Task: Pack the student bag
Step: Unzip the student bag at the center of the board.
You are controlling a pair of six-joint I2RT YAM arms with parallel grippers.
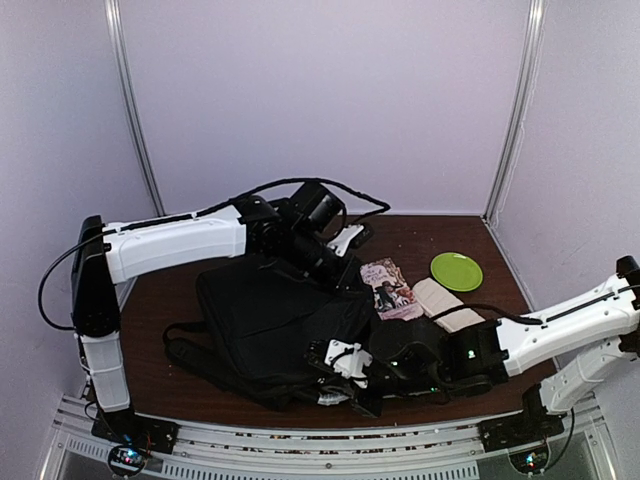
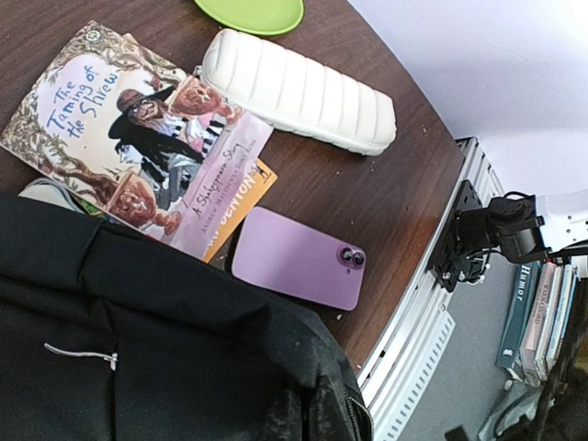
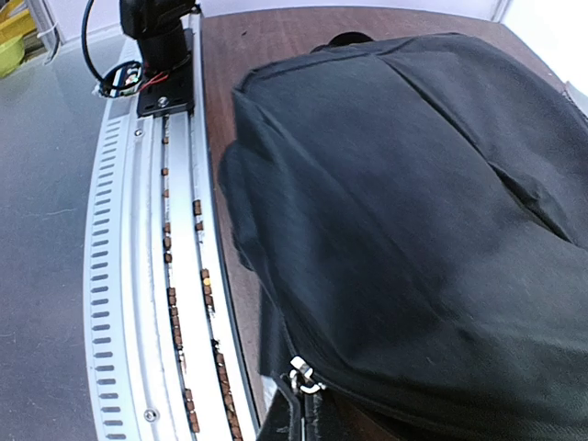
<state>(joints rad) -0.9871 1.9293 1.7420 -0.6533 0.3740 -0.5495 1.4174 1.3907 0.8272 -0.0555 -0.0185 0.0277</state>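
**Progress.** The student bag (image 1: 255, 320) lies flat on the tabletop (image 1: 440, 235), from the middle toward the near-left corner. Its lower end reaches the near edge, beside the metal rail (image 3: 147, 276). No item can be seen inside it, and the views do not show whether its main zip is open. A zip pull (image 3: 299, 375) shows at the seam nearest the right wrist camera.

At least five items lie outside the bag on its right side:
- a picture book (image 2: 138, 138), its near corner tucked under the bag's edge
- an orange book under the picture book
- a white ribbed pencil case (image 2: 299, 92)
- a purple phone (image 2: 294, 257)
- a green plate (image 2: 253, 11)

Packing is judged to be barely begun, if at all.

**Grippers.**
- The left gripper (image 1: 335, 265) hangs over the bag's far right corner. Its fingers are dark against the black bag in its own camera's view, so whether the jaws are apart or together cannot be told.
- The right gripper (image 1: 350, 368) sits low against the bag's near right corner. Its jaws cannot be read either.

**Edges and room.**
- The phone lies just beside the bag and close to the near edge, so it could be pushed off.
- The right arm crosses above the loose items, which narrows access from that side.
- Open tabletop shows along the far edge and toward the far-right corner.
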